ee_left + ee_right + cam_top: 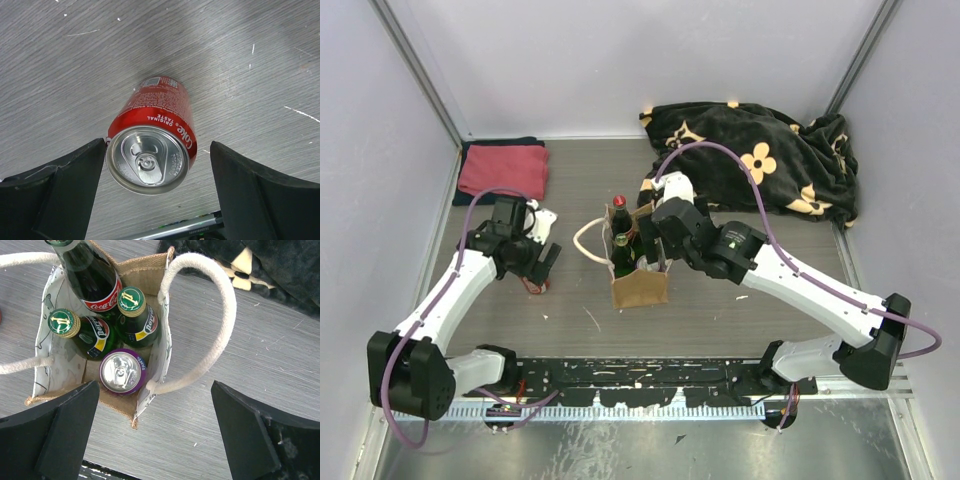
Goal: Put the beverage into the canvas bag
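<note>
Red Coke can (150,132) upright on the grey surface (75,60), between the wide-spread fingers of my left hand (157,144), tan rope-handled canvas bag (142,271) beneath my right hand (154,385), likewise spread, empty.

Little room inside the canvas bag (150,270): packed with a cola bottle (97,282), two green bottles (131,302) and a purple can (122,371), only a narrow gap of floor beside that can. Above the mouth, blocked by the wide-open right gripper (155,390). Bare table (570,300) between bag and left gripper (157,145), spread loosely around the red can (150,120)
</note>
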### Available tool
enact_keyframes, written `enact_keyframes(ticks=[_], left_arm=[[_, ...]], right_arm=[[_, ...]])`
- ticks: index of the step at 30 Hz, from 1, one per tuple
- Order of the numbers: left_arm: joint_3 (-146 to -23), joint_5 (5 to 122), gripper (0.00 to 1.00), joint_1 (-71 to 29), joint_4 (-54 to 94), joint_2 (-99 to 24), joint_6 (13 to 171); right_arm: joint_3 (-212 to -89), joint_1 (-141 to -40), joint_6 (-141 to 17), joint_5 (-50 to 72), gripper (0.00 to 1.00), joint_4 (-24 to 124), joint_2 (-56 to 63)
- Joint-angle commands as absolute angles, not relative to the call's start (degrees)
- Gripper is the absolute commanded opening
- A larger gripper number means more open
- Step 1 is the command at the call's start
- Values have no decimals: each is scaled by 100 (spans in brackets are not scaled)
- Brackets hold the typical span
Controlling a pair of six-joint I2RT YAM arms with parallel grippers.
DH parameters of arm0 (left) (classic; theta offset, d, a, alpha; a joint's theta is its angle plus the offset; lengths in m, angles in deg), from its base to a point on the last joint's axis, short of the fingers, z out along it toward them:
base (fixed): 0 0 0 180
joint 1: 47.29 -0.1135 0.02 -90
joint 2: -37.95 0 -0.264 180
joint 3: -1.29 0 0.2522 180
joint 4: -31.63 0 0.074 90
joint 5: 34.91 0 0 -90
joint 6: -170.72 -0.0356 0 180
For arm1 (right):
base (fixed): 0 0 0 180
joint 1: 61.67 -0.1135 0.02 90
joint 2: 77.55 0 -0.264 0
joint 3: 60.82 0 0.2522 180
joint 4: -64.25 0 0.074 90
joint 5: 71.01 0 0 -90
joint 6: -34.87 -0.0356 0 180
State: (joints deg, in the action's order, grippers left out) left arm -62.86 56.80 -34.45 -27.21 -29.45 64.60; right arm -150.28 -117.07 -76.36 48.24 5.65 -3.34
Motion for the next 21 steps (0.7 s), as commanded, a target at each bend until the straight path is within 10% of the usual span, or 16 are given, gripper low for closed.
enact_keyframes(ticks=[1,7,16,21], left_arm=[[-6178,5597,91,-3467,-2552,-2964,6362],[-6211,5623,79,-3469,-2696,-3036,6282],[-6475,5776,14,-3463,-3040,-2958,6260],[-7046,5947,6,-3467,-3542,-2802,6303]], right_arm=[[-14983,-11738,-7693,4993,100,683,-569],[-14924,-11731,-7692,5014,100,672,-606],[-14902,-11735,-7653,4854,100,642,-611],[-14792,-11736,-7786,4867,100,573,-646]])
